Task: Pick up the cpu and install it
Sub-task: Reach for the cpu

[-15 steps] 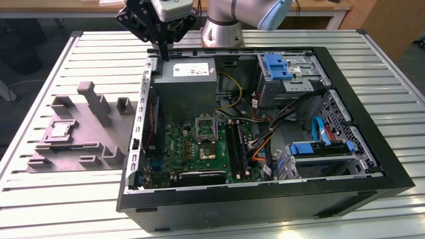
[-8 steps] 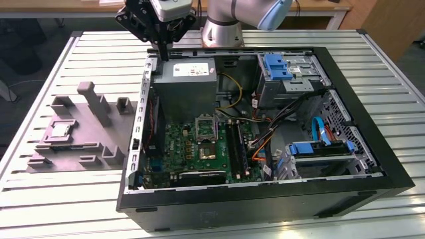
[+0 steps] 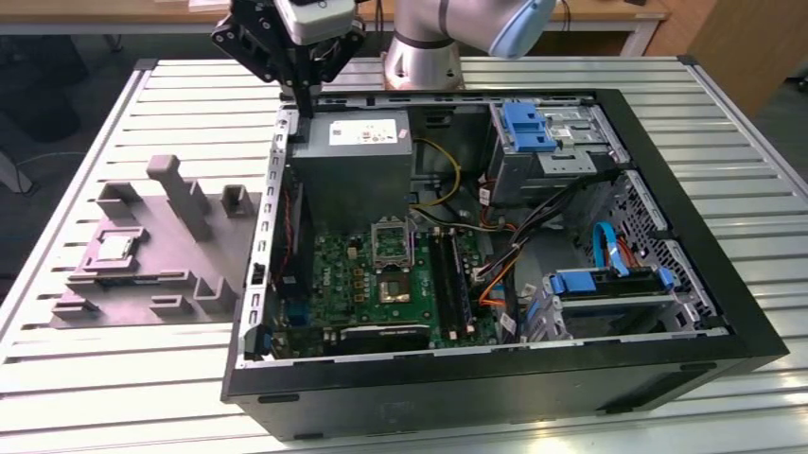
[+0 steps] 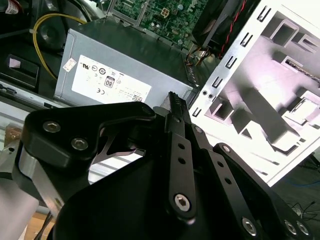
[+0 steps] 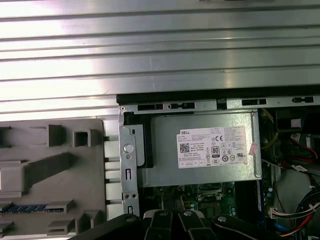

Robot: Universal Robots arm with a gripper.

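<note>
Well apart from the cpu [image 3: 116, 248], pincer [image 3: 305, 110] hovers over the case's wall [image 3: 271, 194].

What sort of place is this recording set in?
Probably a robotics lab workbench: an open computer case on a slotted metal table, a grey tray holding the cpu, a robot arm.
</note>
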